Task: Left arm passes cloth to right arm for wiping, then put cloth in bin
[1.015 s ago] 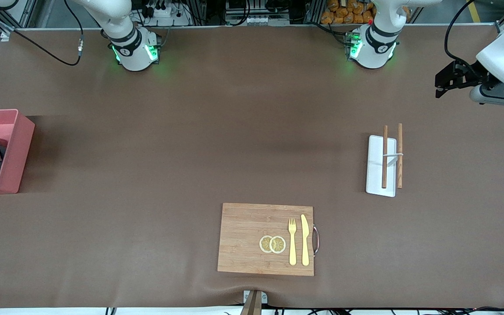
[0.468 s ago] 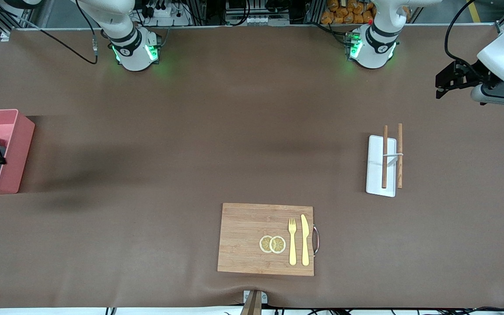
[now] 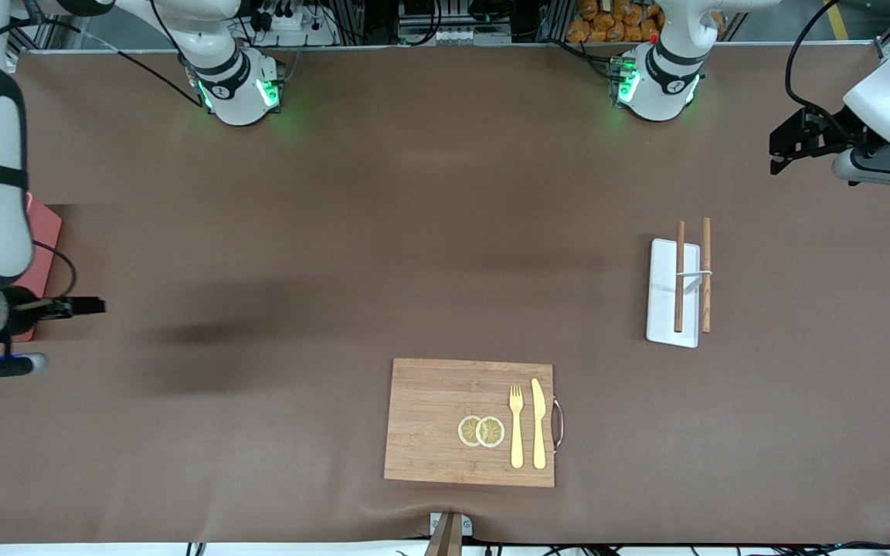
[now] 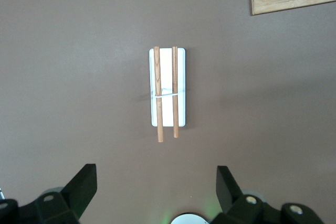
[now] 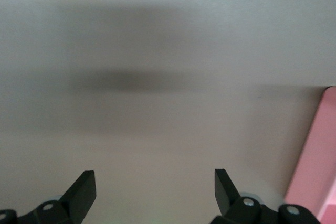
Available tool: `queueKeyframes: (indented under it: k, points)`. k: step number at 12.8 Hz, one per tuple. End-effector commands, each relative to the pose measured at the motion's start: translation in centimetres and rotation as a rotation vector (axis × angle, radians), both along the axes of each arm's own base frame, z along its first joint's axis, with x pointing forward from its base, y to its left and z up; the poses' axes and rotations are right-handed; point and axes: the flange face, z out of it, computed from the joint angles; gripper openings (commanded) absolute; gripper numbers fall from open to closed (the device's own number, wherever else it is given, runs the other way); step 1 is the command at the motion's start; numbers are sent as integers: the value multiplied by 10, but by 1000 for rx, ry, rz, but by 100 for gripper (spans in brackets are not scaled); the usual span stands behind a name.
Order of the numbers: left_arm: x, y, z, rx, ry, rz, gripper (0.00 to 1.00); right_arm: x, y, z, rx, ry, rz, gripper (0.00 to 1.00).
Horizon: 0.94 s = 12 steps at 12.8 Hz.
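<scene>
The pink bin (image 3: 48, 235) stands at the right arm's end of the table. The right arm covers nearly all of it in the front view. One wall of the bin shows in the right wrist view (image 5: 316, 156). The cloth is hidden in every view. My right gripper (image 3: 74, 307) is open and empty over bare table beside the bin, as the right wrist view (image 5: 155, 178) shows. My left gripper (image 3: 779, 152) is open and empty. It waits in the air at the left arm's end of the table, with the white tray and chopsticks in its wrist view (image 4: 155, 176).
A white tray (image 3: 661, 309) with two brown chopsticks lies toward the left arm's end; it also shows in the left wrist view (image 4: 181, 77). A wooden cutting board (image 3: 437, 401) with lemon slices, a yellow fork and a knife lies near the front camera.
The right arm has swung out from over the bin toward the table's middle and now covers the bin and the cloth that lay in it. The left arm has not moved.
</scene>
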Motion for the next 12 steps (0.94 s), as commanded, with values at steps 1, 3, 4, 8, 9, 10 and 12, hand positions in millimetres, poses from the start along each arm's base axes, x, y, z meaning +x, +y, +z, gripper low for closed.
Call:
queueKeyframes:
  k: [1,3,4,8,9,10,12]
  points:
    - [-3,1,5,7,-17,15,100,-15,48,47,-42,-17,-116,100]
    - [-3,0,5,7,-18,15,100,-27,25,80,-37,-40,-155,100]
    - [-3,0,5,7,-18,14,100,-37,22,102,-35,-60,-157,100]
    - [-3,0,5,7,-18,14,100,-85,10,164,-21,-143,-160,100]
    - [-3,0,5,7,-18,14,100,-99,11,178,-19,-175,-159,100]
    - [-3,0,5,7,-18,14,100,-119,12,195,-15,-217,-159,100]
    - [-3,1,5,7,-17,15,100,-152,22,216,-8,-278,-145,100]
